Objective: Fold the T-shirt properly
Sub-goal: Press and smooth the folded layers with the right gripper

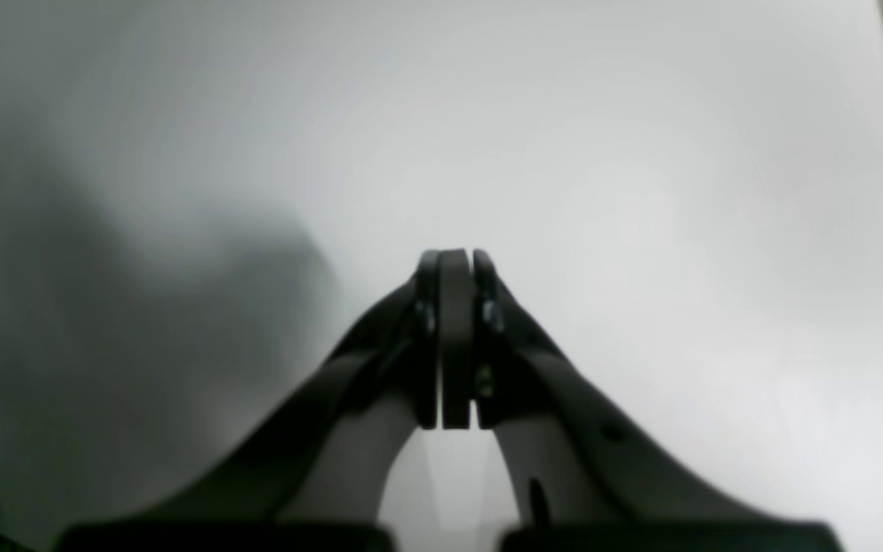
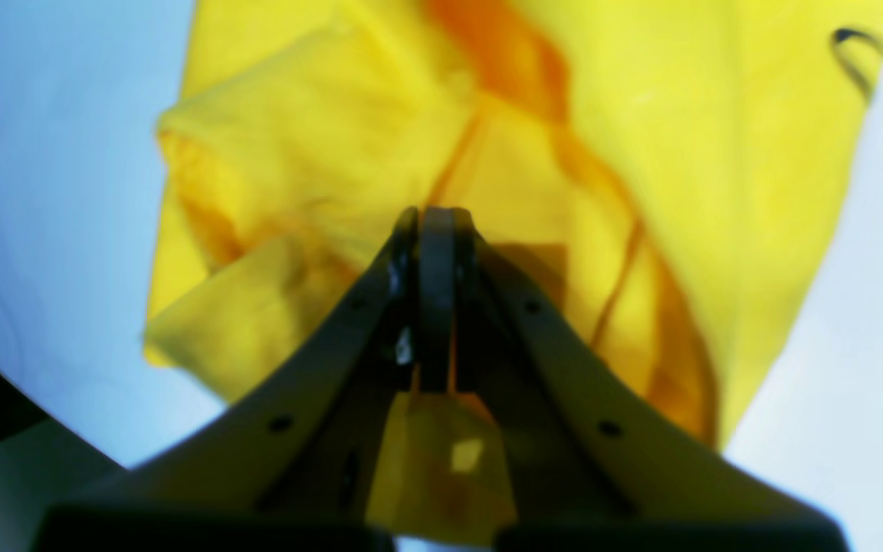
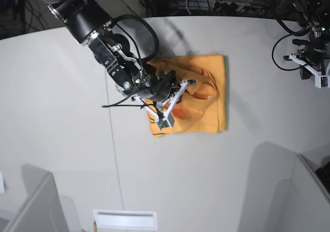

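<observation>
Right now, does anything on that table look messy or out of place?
Yes: the orange T-shirt is only partly folded, with a rumpled, bunched sleeve under the right tool. The left tool sits shut over bare table.

soft matt cloth T-shirt (image 3: 206, 95), smooth matt table (image 3: 62, 129), matt black jaws

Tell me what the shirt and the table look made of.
T-shirt: soft matte woven or knit cloth, probably cotton; it creases and folds limply with stitched seams. Table: smooth, hard pale-grey surface, perhaps laminate or painted board; it shows soft shadows and no grain.
</observation>
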Robot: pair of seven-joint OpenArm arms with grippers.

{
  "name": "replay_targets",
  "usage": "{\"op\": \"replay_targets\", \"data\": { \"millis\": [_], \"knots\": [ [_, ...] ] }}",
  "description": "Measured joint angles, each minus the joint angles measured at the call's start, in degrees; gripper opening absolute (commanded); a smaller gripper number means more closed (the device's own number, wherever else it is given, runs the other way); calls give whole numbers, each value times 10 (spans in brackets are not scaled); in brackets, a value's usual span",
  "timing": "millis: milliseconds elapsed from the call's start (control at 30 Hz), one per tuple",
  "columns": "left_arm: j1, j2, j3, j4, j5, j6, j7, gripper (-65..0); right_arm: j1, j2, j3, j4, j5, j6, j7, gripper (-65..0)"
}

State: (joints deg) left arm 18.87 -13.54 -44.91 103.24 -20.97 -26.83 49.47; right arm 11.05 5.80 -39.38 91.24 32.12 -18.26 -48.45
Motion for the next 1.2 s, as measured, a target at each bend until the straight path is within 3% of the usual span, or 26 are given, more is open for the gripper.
{"op": "replay_targets", "data": {
  "millis": [133,300,400,600,767,1000,1200],
  "knots": [
    [-1,1,0,0,0,0,1,-650,8,-6,-3,-14,4,1,1,-650],
    [-1,2,0,0,0,0,1,-650,27,-35,-4,-98,2,1,36,-650],
    [-1,2,0,0,0,0,0,-650,36,-45,-37,-116,-3,0,55,-650],
    [0,2,0,0,0,0,1,-650,67,-117,-56,-162,7,2,69,-650],
    [0,2,0,0,2,0,1,-650,112,-122,-76,-203,4,0,113,-650],
    [0,2,0,1,2,0,1,-650,136,-136,-84,-297,11,5,229,-650],
    [-6,1,0,0,0,0,0,-650,179,-137,-84,-341,106,2,369,-650]
  ]
}}
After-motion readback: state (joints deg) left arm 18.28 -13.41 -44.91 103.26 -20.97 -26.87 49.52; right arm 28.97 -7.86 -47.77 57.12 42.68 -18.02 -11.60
